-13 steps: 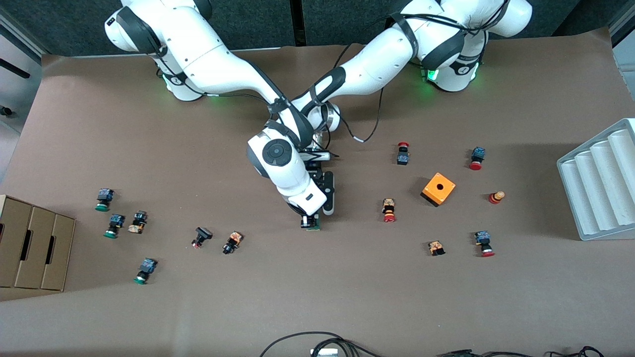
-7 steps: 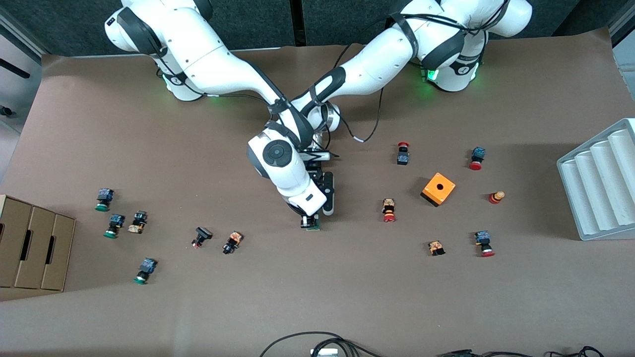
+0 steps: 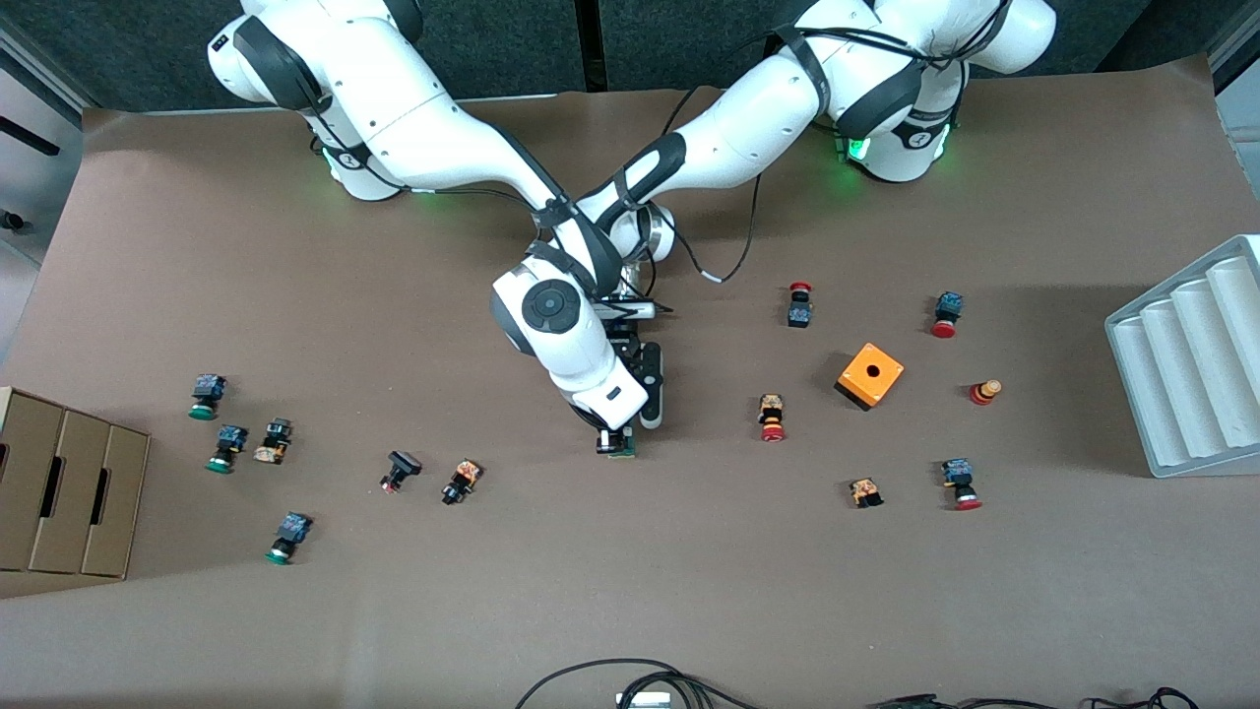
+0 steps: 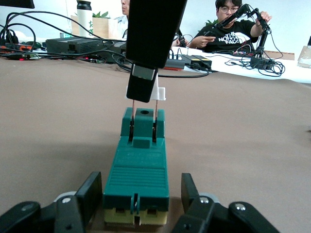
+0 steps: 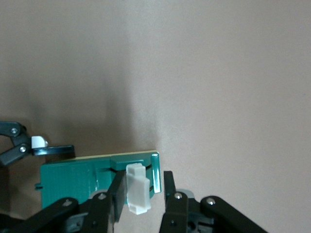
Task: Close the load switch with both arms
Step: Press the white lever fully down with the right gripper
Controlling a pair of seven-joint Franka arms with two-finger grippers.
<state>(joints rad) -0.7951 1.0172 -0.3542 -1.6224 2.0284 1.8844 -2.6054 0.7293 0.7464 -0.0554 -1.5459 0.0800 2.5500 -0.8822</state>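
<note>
Desk (image 3: 689, 591), brown covering, both arms reaching in to meet near its middle. Right arm (image 3: 413, 118) lies over the left arm (image 3: 748, 128) where they cross.

Grey ridged tray (image 3: 1196, 364) at the left arm's end of the desk; cardboard box (image 3: 59, 483) at the right arm's end.

Orange cube (image 3: 870, 375) with a hole sits toward the left arm's end, red-capped buttons (image 3: 772, 418) scattered around it. Green-capped buttons (image 3: 205, 396) lie toward the right arm's end, near the box.

Load switch (image 4: 137, 172) lies flat on the desk near the middle, mostly hidden under the grippers in the front view, only its end showing (image 3: 619, 445). Green body, pale underside, white slider (image 5: 137, 188) standing up at one end.

Left gripper (image 4: 141, 204) is low at the desk, at the end of the switch away from the slider. Its fingers (image 4: 90, 194) stand on either side of the green body; whether they press on it cannot be told.

Right gripper (image 5: 142, 194) comes down from above onto the switch, fingers on either side of the white slider. In the left wrist view it shows as a dark vertical shape (image 4: 146, 73) over the slider end.
</note>
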